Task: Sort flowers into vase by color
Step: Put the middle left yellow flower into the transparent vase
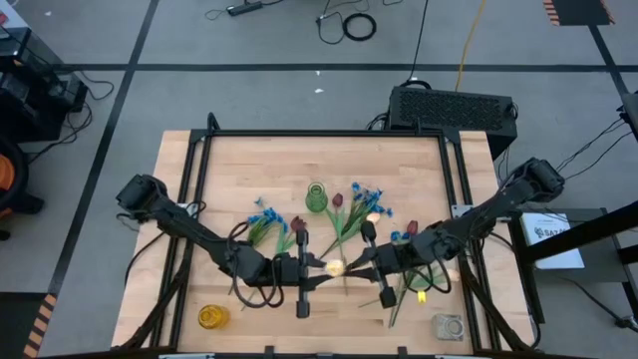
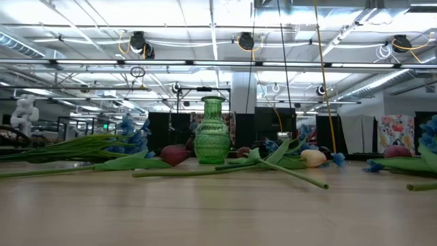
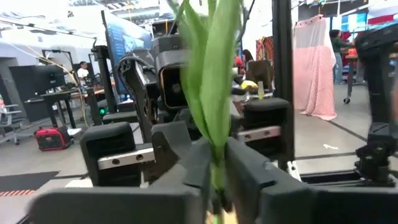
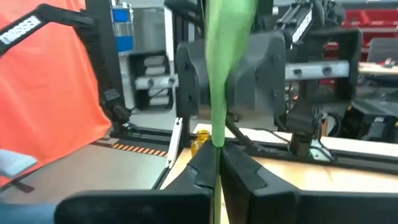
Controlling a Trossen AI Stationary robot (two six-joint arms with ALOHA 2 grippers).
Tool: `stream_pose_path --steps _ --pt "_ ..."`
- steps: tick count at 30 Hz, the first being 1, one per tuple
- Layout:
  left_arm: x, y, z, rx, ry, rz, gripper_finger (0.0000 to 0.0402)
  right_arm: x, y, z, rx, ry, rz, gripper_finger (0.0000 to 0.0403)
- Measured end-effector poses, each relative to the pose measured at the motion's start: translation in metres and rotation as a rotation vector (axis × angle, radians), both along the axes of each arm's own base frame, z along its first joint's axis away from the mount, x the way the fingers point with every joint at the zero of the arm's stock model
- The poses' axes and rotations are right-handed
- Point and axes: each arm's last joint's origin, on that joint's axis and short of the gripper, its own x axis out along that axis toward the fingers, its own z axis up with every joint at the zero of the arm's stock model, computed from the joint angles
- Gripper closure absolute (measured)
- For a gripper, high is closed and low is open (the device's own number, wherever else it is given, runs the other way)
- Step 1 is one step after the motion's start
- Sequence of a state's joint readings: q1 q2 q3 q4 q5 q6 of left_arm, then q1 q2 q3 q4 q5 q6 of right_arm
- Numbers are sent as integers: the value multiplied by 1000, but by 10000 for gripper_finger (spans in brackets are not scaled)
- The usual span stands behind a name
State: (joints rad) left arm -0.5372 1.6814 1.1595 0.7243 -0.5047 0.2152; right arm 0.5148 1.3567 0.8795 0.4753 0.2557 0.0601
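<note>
Both claws meet mid-bench on one cream-yellow tulip (image 1: 336, 266); the right claw (image 4: 216, 163) is clamped tight on its stem, which runs up between the fingers; the left claw (image 3: 216, 180) pinches the same stem from the opposite side, barely parted; the green vase (image 1: 316, 197) lies farther back on the bench, about equally near both arms.

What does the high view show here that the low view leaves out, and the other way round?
Only the high view: both dark arms meeting mid-table, the left gripper and right gripper facing each other on one cream-yellow tulip, plus a yellow glass vase and a clear glass vase at the near edge.

Only the low view: the room's ceiling lights and pipes behind the table; no arms.

Both: the green ribbed glass vase, scattered blue blossoms, dark red tulips.
</note>
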Motion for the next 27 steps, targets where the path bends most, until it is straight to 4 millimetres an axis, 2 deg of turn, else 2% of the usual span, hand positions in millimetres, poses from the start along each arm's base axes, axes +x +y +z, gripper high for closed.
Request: stream_pose_path --steps 6,10,14,18,23,27 --pt "-21 -7 11 8 99 -14 220 -38 -3 25 28 29 -1 401" --pt "-34 -12 15 29 142 -19 174 -75 -7 48 87 8 -10 402" --pt "-41 -18 13 50 177 19 163 -115 -10 62 152 27 -10 402" --pt "-45 -22 14 48 175 25 163 -150 -14 67 195 71 76 402" --pt "-45 -23 14 19 175 21 162 -180 -25 67 197 148 249 403" --pt "-45 -22 14 -11 176 21 162 -193 -31 67 178 181 420 403"
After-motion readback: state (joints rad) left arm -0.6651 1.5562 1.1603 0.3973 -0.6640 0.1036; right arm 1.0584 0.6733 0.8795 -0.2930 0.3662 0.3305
